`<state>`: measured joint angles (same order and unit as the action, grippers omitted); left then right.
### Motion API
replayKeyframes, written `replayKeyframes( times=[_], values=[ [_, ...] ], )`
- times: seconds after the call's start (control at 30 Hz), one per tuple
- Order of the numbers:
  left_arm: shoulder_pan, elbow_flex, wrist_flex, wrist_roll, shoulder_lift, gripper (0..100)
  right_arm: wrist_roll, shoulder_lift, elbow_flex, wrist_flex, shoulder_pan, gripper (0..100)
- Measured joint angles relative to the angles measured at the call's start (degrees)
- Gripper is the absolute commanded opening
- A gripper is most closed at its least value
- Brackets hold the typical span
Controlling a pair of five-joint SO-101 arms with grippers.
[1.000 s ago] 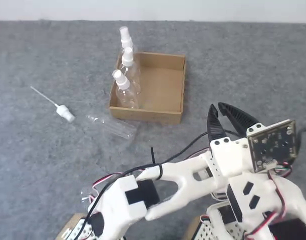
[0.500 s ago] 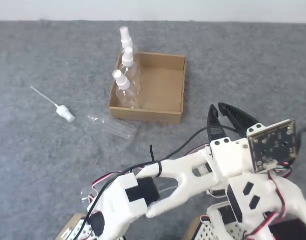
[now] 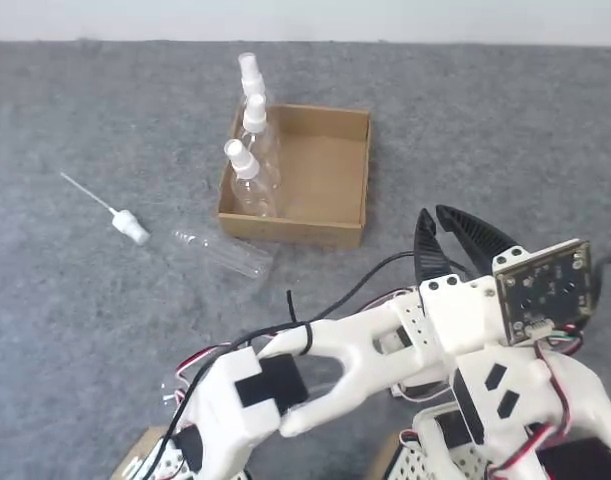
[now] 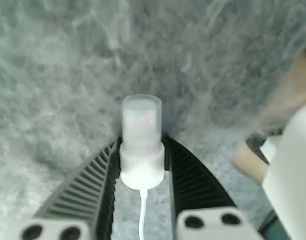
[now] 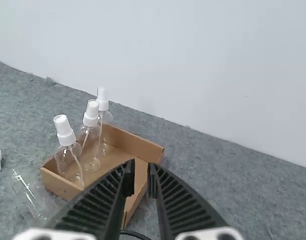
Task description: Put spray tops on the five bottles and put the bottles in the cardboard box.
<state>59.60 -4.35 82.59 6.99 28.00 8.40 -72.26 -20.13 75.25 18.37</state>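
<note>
My left gripper is shut on a white spray top, its thin tube running back between the fingers, just above grey carpet. The cardboard box holds three clear bottles with spray tops along its left wall. An uncapped clear bottle lies on the carpet left of the box. A second loose spray top with a long tube lies farther left. My right gripper hangs near the box's front right corner, shut and holding nothing. In the right wrist view it faces the box.
The left arm's white links stretch across the near edge of the carpet, with cables looping over them. The right arm's camera board sits at the lower right. A pale wall rises behind the box.
The left arm's near link has shifted slightly left in the high view. The right arm, box and bottles have not moved.
</note>
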Motion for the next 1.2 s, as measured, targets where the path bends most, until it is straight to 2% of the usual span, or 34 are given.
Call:
replayKeyframes(
  times=[0.27,0.6,0.73,0.97,1.2],
  values=[
    [-0.79,-17.93,-6.07,-1.49,-14.24,1,0.09,-0.09,1.93,0.00,0.00,1.3],
    [-11.16,-33.32,-7.03,-1.85,-38.68,1,0.09,-0.09,1.93,-0.18,-0.09,1.3],
    [-16.00,-36.04,-7.12,-0.79,-48.62,1,0.09,-0.09,1.93,-0.62,0.00,1.3],
    [-29.45,-36.40,-7.12,1.41,-66.02,1,0.09,-0.09,1.93,-0.62,-0.09,1.3],
    [-36.92,-36.40,-7.12,1.58,-80.97,1,0.09,-0.09,-1.05,-2.11,-0.09,1.3]
  ],
)
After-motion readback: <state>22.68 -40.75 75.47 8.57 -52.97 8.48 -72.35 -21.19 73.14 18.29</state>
